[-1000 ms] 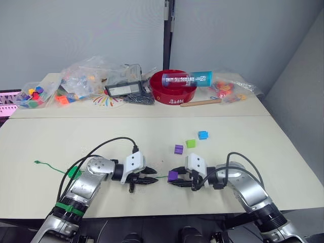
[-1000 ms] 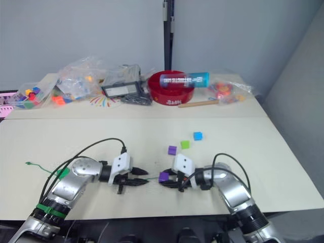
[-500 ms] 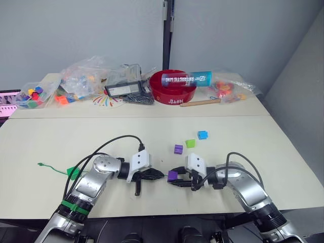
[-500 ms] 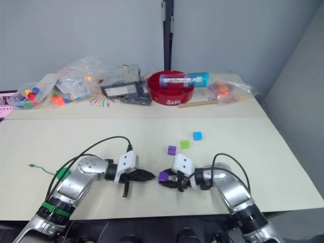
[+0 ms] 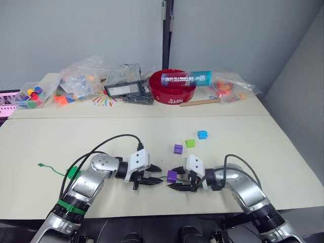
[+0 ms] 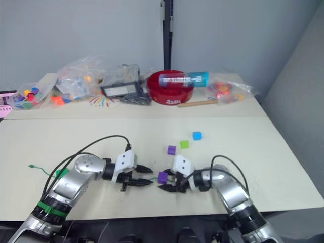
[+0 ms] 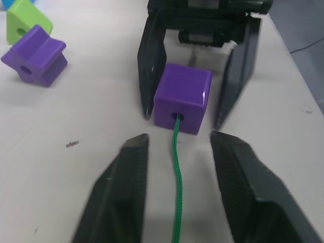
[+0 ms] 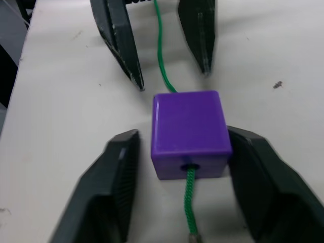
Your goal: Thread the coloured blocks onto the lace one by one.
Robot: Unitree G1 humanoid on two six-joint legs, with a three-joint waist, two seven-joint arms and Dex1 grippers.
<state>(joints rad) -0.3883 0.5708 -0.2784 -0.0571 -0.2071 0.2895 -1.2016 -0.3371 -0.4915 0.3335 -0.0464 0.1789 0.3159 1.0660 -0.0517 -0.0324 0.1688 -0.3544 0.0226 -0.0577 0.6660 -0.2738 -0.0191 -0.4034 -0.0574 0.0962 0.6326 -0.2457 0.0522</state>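
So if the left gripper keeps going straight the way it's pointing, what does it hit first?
The purple cube already on the lace. It sits just ahead of the left gripper, centred between its open jaws, with the right gripper straddling it from the far side. The gap looks short, though depth is hard to judge.

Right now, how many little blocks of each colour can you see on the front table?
Purple blocks: 2, one threaded on the lace, one loose
Lime green block: 1
Light blue block: 1
Dark green block: 1, partly hidden by a cable
Total: 5
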